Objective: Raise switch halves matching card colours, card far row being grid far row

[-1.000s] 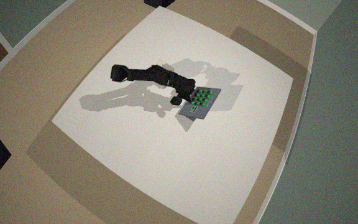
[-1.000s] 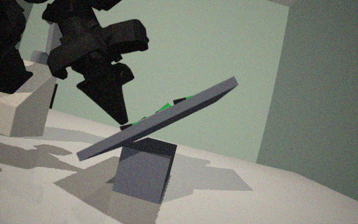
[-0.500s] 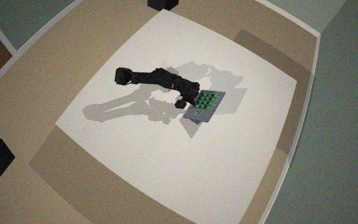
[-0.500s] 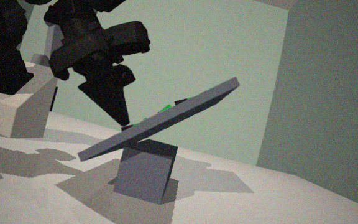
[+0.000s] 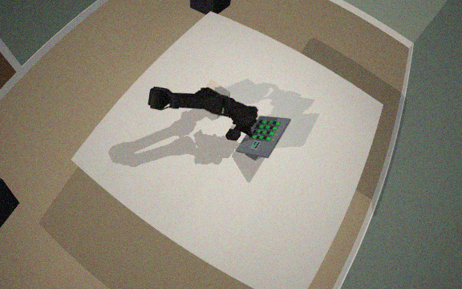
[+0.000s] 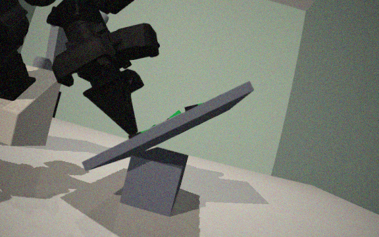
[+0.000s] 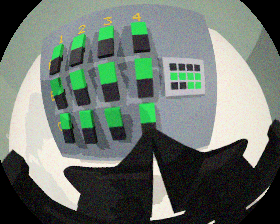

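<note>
You're on the pressing step, at the near-row switch in column 4 (image 7: 147, 113), the one closest to the card (image 5: 255, 144) (image 7: 184, 76). The claw (image 5: 251, 135) (image 6: 135, 134) (image 7: 149, 133) is clenched on nothing, tips together as a poker. The switch panel (image 5: 267, 152) (image 6: 176, 124) (image 7: 191, 122) sits tilted in front of the arm, far edge high, on its support block (image 6: 153, 185).

The card wants green up there, so your next move is prob. a short push on the dark near half, then straight back off w/o brushing the neighbours. Card reads: far row all dark, mid row all green, near row dark, dark, green, green (so check each tilt, not just the colours you can see).

Wrist view gives you the col. nos. and the card pattern, but the claw hides that switch's near half. Exterior view gives you the slope and the tips right down at the panel's near row, touching or nearly; can't tell which. It doesn't show you the card's face. Top view adds the arm's whole reach.
</note>
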You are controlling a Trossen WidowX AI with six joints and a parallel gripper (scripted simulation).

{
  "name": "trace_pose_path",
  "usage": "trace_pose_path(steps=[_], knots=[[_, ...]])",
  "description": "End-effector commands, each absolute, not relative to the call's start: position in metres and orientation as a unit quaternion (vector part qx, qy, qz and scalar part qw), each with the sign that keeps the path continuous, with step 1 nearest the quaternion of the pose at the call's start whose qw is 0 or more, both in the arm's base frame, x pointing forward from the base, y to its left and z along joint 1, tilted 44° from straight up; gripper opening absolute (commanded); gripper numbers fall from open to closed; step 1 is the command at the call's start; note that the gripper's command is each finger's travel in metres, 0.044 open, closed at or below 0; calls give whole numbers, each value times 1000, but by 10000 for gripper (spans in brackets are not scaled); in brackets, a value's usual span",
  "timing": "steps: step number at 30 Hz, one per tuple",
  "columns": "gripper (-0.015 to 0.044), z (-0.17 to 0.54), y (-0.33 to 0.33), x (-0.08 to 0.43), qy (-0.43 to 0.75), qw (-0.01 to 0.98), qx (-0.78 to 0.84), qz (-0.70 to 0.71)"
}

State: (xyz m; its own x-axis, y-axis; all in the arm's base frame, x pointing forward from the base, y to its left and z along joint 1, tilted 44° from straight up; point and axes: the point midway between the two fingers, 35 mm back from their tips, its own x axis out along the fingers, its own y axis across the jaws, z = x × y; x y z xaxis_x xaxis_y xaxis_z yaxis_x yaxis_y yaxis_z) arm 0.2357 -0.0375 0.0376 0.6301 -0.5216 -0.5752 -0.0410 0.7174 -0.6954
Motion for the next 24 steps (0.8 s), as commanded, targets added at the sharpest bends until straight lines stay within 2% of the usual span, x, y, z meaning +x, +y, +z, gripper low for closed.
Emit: trace_pose_path(steps=[1,24], knots=[[0,37,-37,236,405,834,-348,-141],[0,40,-30,232,412,833,-342,-142]])
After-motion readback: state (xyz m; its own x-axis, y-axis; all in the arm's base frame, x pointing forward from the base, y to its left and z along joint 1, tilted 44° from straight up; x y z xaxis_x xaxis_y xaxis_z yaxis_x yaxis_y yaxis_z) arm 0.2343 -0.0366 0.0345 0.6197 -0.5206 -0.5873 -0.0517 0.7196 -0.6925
